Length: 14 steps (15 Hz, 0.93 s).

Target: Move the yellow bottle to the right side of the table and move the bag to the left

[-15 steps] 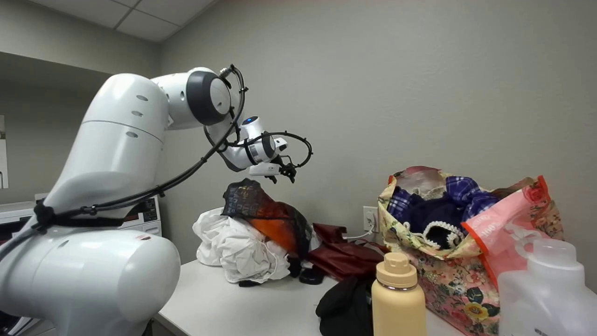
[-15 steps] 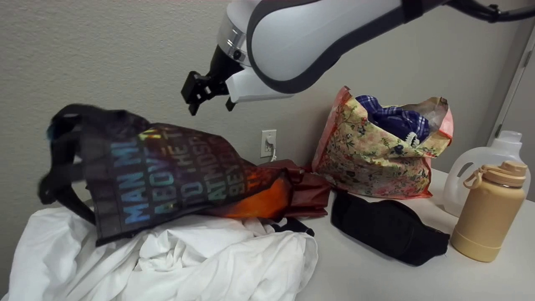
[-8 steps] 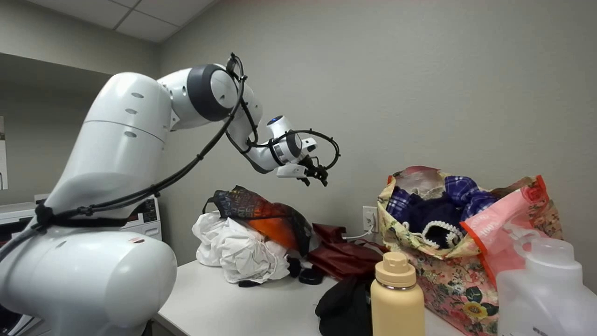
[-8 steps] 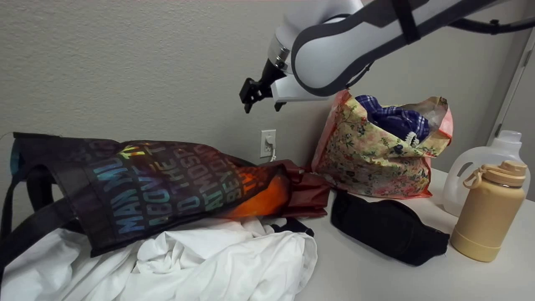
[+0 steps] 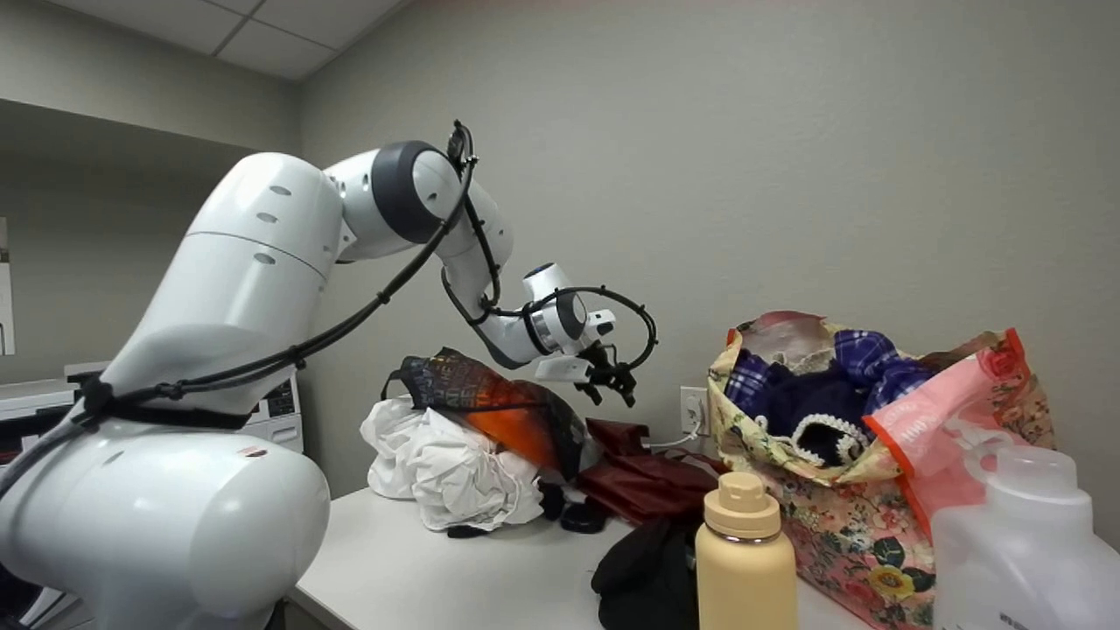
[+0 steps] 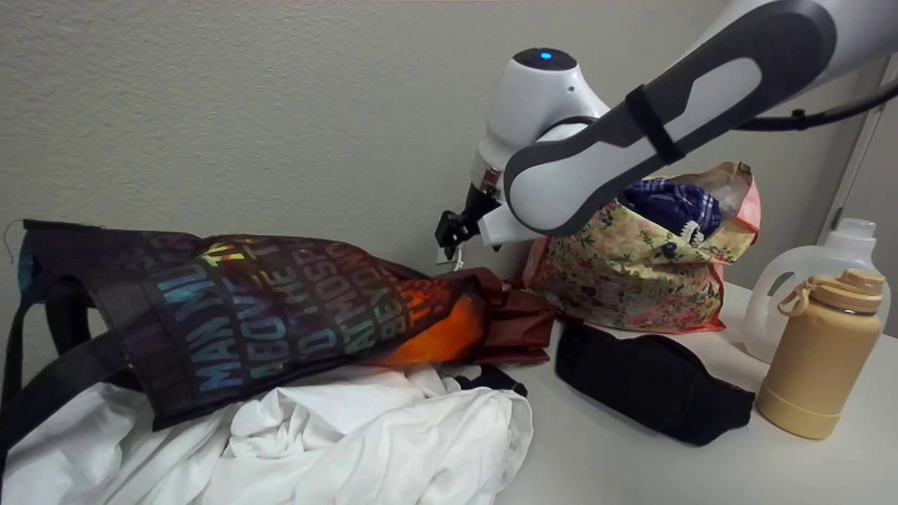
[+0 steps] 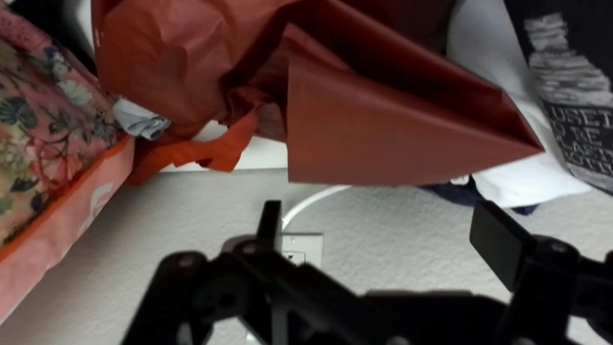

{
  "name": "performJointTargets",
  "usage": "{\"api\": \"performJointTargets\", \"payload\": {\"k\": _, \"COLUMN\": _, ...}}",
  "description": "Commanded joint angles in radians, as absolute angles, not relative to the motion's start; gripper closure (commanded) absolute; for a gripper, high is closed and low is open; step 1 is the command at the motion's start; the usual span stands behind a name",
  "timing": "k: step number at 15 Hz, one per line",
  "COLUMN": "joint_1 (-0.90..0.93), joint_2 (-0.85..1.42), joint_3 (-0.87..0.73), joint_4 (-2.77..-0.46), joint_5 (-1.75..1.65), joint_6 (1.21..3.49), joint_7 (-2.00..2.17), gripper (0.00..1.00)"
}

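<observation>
Aloft, parted fingers (image 7: 500, 245) have room near an edge of the orange-black bag (image 6: 302, 315).

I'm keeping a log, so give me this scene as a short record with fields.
Yellow bottle: upright on the light grey table
Printed bag: dark with orange patch, lying over white cloth
Soft black item: lying beside the bottle
Floral bag: standing, plaid cloth in its opening
Translucent jug: upright
Jaws: spread apart, holding nothing

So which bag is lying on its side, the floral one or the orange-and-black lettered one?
The orange-and-black lettered bag: it lies sideways over the white cloth, while the floral bag stands mouth-up, blue plaid cloth showing inside.
</observation>
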<state>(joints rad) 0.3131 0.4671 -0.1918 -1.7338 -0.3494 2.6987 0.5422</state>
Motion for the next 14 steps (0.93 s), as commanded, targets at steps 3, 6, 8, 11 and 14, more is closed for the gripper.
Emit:
{"api": "performJointTargets", "payload": {"k": 3, "joint_1": 0.349, "joint_2": 0.529, "joint_3": -0.207, "joint_4": -1.763, "joint_5": -0.389, "joint_6": 2.656, "joint_7": 0.548, "gripper": 0.00}}
{"api": "performJointTargets", "payload": {"k": 6, "joint_1": 0.367, "joint_2": 0.561, "joint_3": -0.225, "joint_4": -1.782, "joint_5": -0.424, "joint_6": 2.661, "joint_7": 0.548, "gripper": 0.34}}
{"api": "performJointTargets", "payload": {"k": 8, "joint_1": 0.375, "joint_2": 0.573, "joint_3": -0.238, "joint_4": -1.793, "joint_5": -0.436, "joint_6": 2.660, "joint_7": 0.551, "gripper": 0.49}}
{"api": "performJointTargets", "payload": {"k": 11, "joint_1": 0.386, "joint_2": 0.582, "joint_3": -0.255, "joint_4": -1.802, "joint_5": -0.455, "joint_6": 2.659, "joint_7": 0.553, "gripper": 0.73}}
{"api": "performJointTargets", "payload": {"k": 14, "joint_1": 0.393, "joint_2": 0.582, "joint_3": -0.266, "joint_4": -1.810, "joint_5": -0.464, "joint_6": 2.657, "joint_7": 0.555, "gripper": 0.93}}
